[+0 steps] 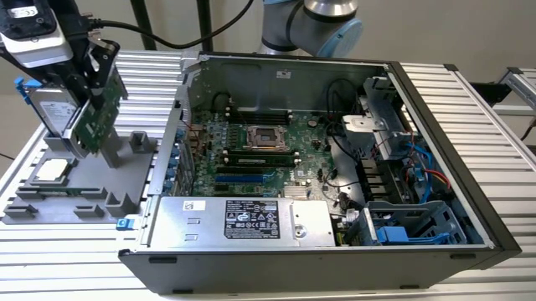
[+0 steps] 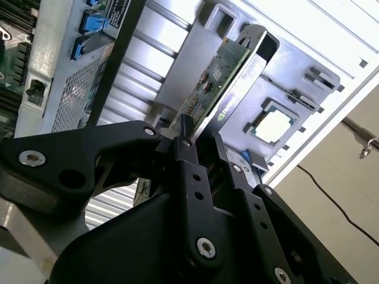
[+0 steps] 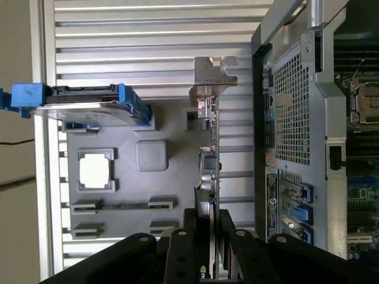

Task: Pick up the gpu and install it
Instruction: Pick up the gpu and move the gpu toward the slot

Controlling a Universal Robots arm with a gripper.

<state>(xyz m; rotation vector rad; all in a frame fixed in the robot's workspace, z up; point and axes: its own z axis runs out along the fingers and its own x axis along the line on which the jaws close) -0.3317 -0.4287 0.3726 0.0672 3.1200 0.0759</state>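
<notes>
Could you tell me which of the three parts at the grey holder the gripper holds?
The gripper holds the gpu, the thin green card with a silver bracket; the blue-trimmed hard drive and CPU chip rest in the holder.

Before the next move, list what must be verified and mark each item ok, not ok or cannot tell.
1. Grip: the gripper is shut on the gpu, one finger on each face: ok.
2. gpu free of the grey holder: in the exterior view its lower corner sits close to the holder: cannot tell.
3. Clearance to the hard drive: a gap separates it from the card in the first wrist view: ok.
4. CPU chip lies flat in its holder pocket, apart from the card: ok.
5. Case open, motherboard exposed: ok.
6. Blue slot on the motherboard looks unoccupied: ok.
</notes>
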